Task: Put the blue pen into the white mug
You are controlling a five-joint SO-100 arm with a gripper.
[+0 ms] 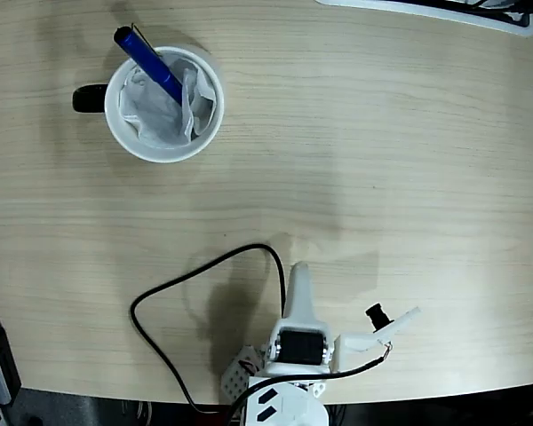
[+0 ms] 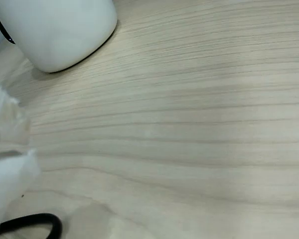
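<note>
The slim glossy blue pen (image 1: 148,59) leans in the round white ceramic mug (image 1: 163,105), up-left and well apart from the empty pincer (image 1: 300,277), apparently pressed together.

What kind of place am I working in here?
Probably an office desk or a lab bench: a pale wood-grain table, a white mug holding a blue pen, and a loose black cable by the arm.

arm body (image 1: 295,355): I see white plastic shells throughout
servo (image 1: 299,345): black block set in the white housing
finger (image 1: 299,291): long, tapering, white, rounded tip
side bracket (image 1: 382,333): white, carrying a small black camera (image 1: 377,315)
cable (image 1: 191,288): black, looping beside the finger
base markings (image 1: 266,406): two black slots
</note>
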